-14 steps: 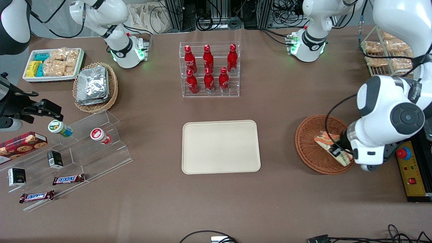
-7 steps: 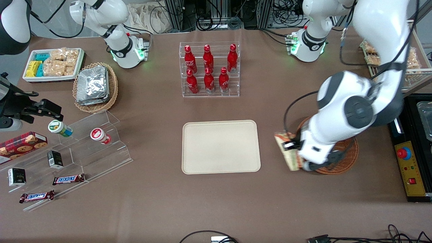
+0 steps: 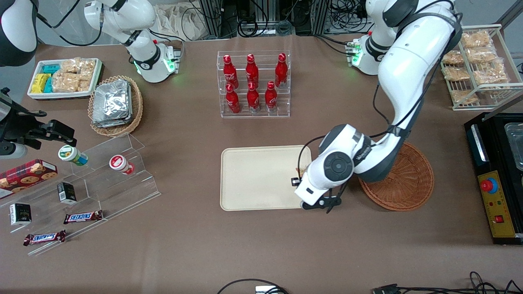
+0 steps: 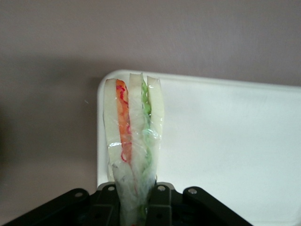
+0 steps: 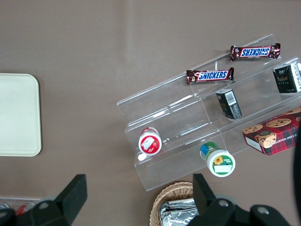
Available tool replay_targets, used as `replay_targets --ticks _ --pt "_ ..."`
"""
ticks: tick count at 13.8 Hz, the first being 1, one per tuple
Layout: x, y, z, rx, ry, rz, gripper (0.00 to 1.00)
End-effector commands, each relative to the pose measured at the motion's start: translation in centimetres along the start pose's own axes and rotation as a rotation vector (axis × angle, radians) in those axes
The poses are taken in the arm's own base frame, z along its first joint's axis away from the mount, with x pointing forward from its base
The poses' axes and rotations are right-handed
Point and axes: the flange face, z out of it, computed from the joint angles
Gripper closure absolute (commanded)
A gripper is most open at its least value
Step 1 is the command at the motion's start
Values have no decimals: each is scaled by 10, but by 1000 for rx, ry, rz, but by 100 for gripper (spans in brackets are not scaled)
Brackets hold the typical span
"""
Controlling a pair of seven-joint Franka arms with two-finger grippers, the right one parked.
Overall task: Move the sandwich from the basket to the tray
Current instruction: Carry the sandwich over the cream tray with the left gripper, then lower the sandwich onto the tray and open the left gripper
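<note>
1. From the front, the brown surface (image 3: 261,253) spreads wide around the cream tray (image 3: 257,179), which lies flat with most of its floor bare. The left arm's gripper (image 3: 300,179) hangs over the tray's edge nearest the working arm's end. Only a sliver of the sandwich (image 3: 302,168) peeks out beside the wrist. The reddish wicker basket (image 3: 404,179) sits just beside the tray, toward the working arm's end, with nothing in it. A clear rack of red bottles (image 3: 253,83) stands farther from the camera than the tray, with bare surface between them.

2. From the left wrist, the jaws are clenched on the sandwich (image 4: 134,141), held upright, its orange and green layers showing through clear wrap. It hangs above a rounded corner of the tray (image 4: 225,141), the rim running right under it.

3. From the right wrist, the tray (image 5: 19,115) corner shows, well apart from a clear stepped stand (image 5: 188,117) carrying Snickers bars (image 5: 209,75).
</note>
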Motion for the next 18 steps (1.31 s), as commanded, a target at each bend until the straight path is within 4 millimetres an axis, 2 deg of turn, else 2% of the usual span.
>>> replay_targets --ticks 1,3,5,7,9,12,14,16,18 --pt "-3 18 27 37 -7 16 89" --pt "-9 25 36 45 -14 20 86" --pt "-9 24 42 46 -23 17 54" --pt "-9 24 39 45 -21 17 3" --pt "-7 20 32 52 -19 16 0" --pt "-8 10 9 81 -23 -21 0" --pt "-9 -23 -9 164 -76 -80 0" --pt "-18 -32 -30 191 -63 -85 0" --pt "-28 -51 -50 211 -41 -104 0"
